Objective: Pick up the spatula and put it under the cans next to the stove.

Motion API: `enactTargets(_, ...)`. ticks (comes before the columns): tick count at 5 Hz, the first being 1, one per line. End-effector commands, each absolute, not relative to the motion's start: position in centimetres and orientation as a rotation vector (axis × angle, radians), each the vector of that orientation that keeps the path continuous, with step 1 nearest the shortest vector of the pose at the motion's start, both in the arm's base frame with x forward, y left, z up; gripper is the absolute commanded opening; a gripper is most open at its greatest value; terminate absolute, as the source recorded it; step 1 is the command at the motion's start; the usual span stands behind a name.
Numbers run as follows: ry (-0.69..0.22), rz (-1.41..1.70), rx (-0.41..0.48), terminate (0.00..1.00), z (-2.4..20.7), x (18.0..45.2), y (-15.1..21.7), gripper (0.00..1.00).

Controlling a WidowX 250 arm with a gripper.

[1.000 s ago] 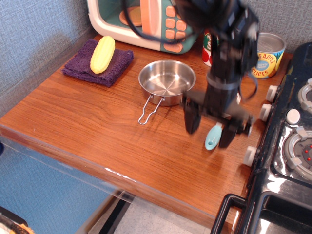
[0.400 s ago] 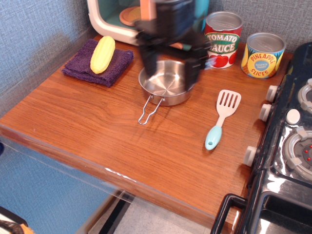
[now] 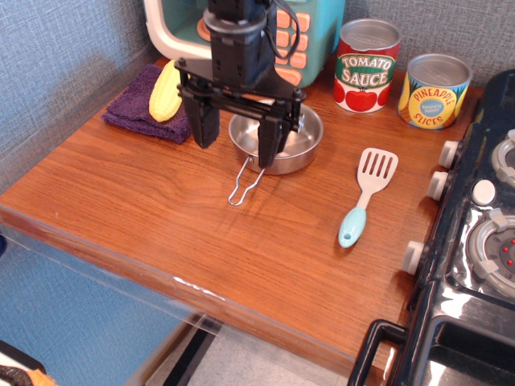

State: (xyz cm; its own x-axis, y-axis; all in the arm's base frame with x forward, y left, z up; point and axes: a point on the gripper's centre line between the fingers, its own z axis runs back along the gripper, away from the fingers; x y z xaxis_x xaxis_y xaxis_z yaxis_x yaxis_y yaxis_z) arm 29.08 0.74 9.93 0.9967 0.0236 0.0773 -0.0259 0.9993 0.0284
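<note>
The spatula lies flat on the wooden tabletop, white slotted head toward the tomato sauce can and pineapple slices can, beside the stove. The gripper, jaws apart and empty, hangs over what seems the left edge of the steel pan.

microwave: top cut off by the picture's edge, front mostly hidden behind the arm
stove: right side runs off the picture
pan: left part hidden by the tool
</note>
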Motion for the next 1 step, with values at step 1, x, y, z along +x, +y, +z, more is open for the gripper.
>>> enactTargets(1,-0.124,0.023,0.032,1.0,11.38,29.21,0.99,1.0)
